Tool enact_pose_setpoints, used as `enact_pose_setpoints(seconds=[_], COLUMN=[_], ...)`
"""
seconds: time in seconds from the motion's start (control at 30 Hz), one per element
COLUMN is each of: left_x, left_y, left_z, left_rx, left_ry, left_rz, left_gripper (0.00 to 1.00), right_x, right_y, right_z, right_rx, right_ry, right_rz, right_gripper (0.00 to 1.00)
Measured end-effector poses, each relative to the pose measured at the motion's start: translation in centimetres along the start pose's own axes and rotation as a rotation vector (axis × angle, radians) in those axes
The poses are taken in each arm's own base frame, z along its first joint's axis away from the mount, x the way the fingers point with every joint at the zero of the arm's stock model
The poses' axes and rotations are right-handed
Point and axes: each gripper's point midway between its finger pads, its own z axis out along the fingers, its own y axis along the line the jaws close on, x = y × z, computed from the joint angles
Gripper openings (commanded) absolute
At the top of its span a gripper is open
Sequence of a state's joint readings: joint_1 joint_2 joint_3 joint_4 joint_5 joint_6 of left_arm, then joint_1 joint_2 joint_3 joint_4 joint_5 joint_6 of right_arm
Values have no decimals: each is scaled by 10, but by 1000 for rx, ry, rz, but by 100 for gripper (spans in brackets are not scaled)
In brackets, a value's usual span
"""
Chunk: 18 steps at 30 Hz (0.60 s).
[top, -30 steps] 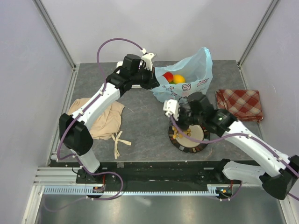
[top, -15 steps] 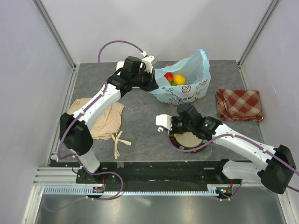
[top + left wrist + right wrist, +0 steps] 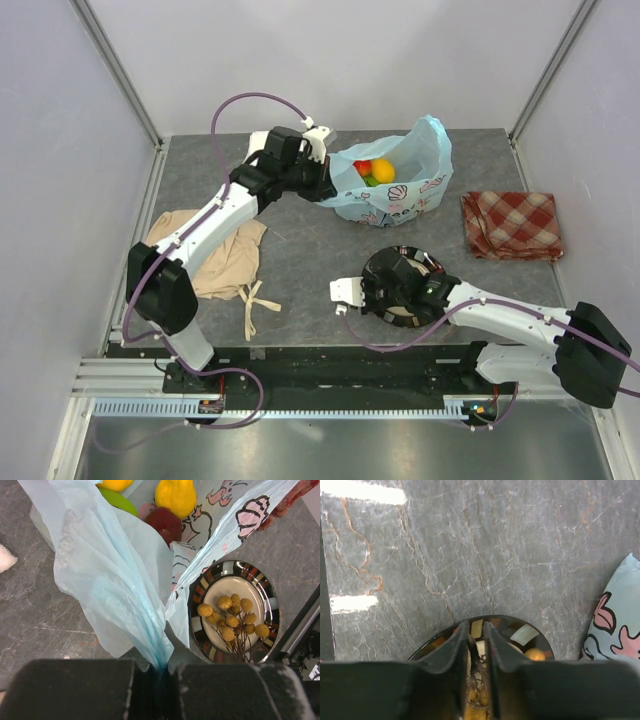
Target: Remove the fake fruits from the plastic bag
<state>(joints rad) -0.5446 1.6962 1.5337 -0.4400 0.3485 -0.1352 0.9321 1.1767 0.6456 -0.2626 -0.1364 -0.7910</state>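
Fake fruits point(image 3: 376, 169): remainder inside plastic bag point(image 3: 110, 580), on far side of plate point(image 3: 272, 611); left gripper point(image 3: 162, 667) clamped on bag rim; right gripper point(image 3: 476, 630) over plate, closed on berry cluster point(image 3: 232, 617) stem, likely the picking arm.

both claws pinched shut, one arm stretched, one lying low

the left arm point(image 3: 205, 225) stretches long, its elbow well behind the claw and the wrist angled down. the left gripper point(image 3: 159, 672) has its two dark pads pressed together, with a gathered fold of the plastic bag point(image 3: 115, 580) pinched between them and fanning out ahead of the fingertips. the right arm point(image 3: 510, 318) lies low, the forearm running back and sideways from its claw, the wrist tipped steeply down. the right gripper point(image 3: 475, 637) has its fingers drawn to a thin slit, with brown stems of the berry cluster point(image 3: 232, 617) caught in it just behind the tips.
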Motion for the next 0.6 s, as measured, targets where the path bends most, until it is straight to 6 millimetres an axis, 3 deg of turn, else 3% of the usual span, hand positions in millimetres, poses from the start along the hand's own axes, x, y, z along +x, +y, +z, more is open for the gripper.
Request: enact_pose_setpoints(seconds=[0.03,0.07,0.17,0.27,0.4,0.43,0.53,0.6], left_x=[0,0,-2,-4,-9,-10,-11,-11], left_y=[0,0,-1,-2,-4,-4,-4,-4], left_z=[0,-1,-3,-5,-11,-12,-13,-13], left_rx=[0,0,1,2,1,0,-3,-3], left_ry=[-1,-2,-7,-14,-30,-33,-38,-37], left_rz=[1,1,5,11,25,29,39,40], left_gripper=[2,2,2,2,2,7,11,7], right_x=[-1,-3,-19,-54,-105,-117,-150,-168], right_y=[-1,-2,-7,-21,-44,-51,-77,-97], right_z=[0,-1,-3,-8,-21,-27,-46,-63], right_rx=[5,7,6,14,20,23,63,105], right_ry=[-5,-8,-46,-122,-228,-248,-309,-343], right_rz=[3,12,40,65,107,121,165,201], right_gripper=[41,53,67,73,74,74,69,62])
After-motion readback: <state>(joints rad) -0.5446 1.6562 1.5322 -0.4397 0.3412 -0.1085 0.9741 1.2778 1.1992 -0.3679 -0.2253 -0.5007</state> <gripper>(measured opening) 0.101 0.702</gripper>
